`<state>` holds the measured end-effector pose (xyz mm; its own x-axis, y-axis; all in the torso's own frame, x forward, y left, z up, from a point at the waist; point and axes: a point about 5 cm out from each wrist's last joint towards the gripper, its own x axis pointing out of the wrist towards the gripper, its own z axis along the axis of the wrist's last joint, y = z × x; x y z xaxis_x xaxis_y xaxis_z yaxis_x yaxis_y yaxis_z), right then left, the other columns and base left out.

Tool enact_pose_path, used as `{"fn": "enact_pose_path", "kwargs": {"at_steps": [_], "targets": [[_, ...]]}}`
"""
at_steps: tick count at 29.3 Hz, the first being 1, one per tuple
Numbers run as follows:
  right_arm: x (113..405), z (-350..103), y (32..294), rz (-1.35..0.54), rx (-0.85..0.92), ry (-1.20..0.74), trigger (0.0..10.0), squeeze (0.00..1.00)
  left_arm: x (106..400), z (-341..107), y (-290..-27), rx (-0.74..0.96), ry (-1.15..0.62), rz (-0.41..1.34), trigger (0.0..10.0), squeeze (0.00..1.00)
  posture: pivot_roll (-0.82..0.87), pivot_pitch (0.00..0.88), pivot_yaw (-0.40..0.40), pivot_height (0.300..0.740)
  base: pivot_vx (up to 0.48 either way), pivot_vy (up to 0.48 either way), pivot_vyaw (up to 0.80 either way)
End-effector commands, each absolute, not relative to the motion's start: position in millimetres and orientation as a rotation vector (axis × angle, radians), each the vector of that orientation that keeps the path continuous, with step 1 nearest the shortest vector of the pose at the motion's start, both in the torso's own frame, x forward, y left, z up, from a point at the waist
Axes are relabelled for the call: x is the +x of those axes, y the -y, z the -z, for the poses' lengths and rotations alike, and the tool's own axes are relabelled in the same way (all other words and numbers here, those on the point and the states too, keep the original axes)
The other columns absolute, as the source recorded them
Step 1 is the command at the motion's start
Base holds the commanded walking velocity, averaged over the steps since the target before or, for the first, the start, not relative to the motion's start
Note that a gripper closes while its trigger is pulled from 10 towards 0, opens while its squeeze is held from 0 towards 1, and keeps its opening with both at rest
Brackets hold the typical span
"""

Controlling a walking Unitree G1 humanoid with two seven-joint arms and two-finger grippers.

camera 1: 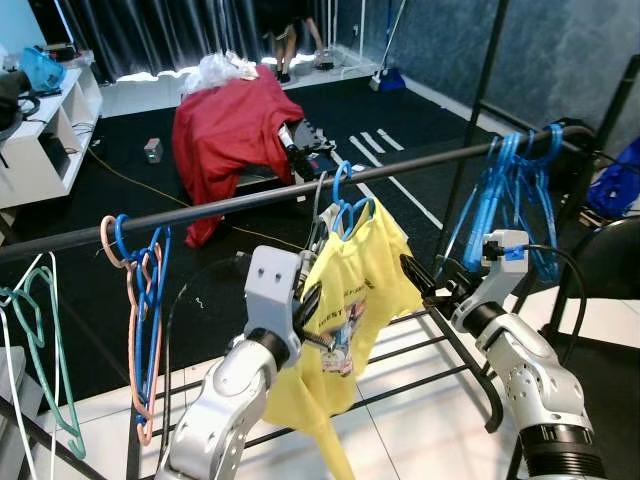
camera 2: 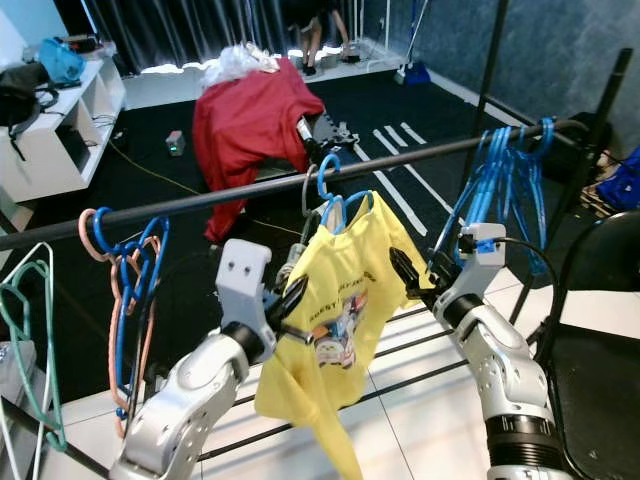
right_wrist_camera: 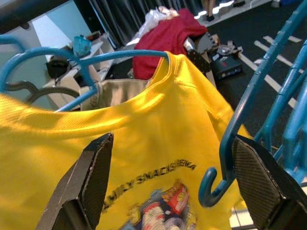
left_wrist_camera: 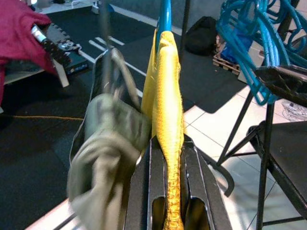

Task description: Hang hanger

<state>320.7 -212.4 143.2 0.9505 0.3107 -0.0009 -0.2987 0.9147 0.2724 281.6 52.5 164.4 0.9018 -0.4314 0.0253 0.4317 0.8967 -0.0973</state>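
Observation:
A yellow printed T-shirt [camera 1: 365, 270] hangs on a blue hanger [camera 1: 343, 195] whose hook sits over the black rail [camera 1: 230, 203] at mid-span. My left gripper [camera 1: 308, 305] is shut on the shirt's left edge; in the left wrist view the yellow fabric [left_wrist_camera: 169, 120] runs between its fingers [left_wrist_camera: 144, 191]. My right gripper [camera 1: 425, 280] stands open just off the shirt's right shoulder, not touching it. In the right wrist view its pads [right_wrist_camera: 91, 177] spread wide before the shirt [right_wrist_camera: 144, 139], with a blue hanger tip [right_wrist_camera: 211, 191] between them. A grey-green garment [left_wrist_camera: 108, 148] hangs right behind the shirt.
A bunch of blue hangers [camera 1: 510, 190] crowds the rail's right end by an upright post [camera 1: 480, 100]. Pink and blue hangers [camera 1: 145, 290] and a green one [camera 1: 35, 320] hang at the left. A black chair [camera 1: 610, 260] stands right; a red cloth [camera 1: 230, 125] is draped behind.

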Motion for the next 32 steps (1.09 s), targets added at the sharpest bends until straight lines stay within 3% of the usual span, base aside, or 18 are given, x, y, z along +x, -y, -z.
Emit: {"fn": "enact_pose_path", "kwargs": {"at_steps": [1, 12, 24, 32], "targets": [[320.6, -139.1, 211.0, -0.312, 0.271, -0.064, 10.0, 0.00, 282.6, -173.2, -40.3, -0.162, 0.037, 0.454, 10.0, 0.00, -0.12, 0.000, 0.057, 0.740, 0.000, 0.000, 0.00], [319.4, -139.9, 210.8, -0.304, 0.271, -0.060, 10.0, 0.00, 296.3, -183.1, -10.4, -0.175, 0.014, 0.427, 10.0, 0.00, -0.14, 0.000, 0.072, 0.740, 0.000, 0.000, 0.00], [318.0, -140.6, 211.0, -0.298, 0.277, -0.060, 10.0, 0.00, 306.2, -165.9, -30.1, -0.194, -0.063, 0.195, 10.0, 0.00, -0.14, 0.011, 0.075, 0.740, 0.000, 0.000, 0.00], [317.4, -140.2, 211.1, -0.294, 0.279, -0.062, 10.0, 0.00, 302.0, -154.7, -29.2, -0.169, -0.135, 0.209, 10.0, 0.00, -0.14, 0.013, 0.077, 0.740, 0.000, 0.000, 0.00]]}}
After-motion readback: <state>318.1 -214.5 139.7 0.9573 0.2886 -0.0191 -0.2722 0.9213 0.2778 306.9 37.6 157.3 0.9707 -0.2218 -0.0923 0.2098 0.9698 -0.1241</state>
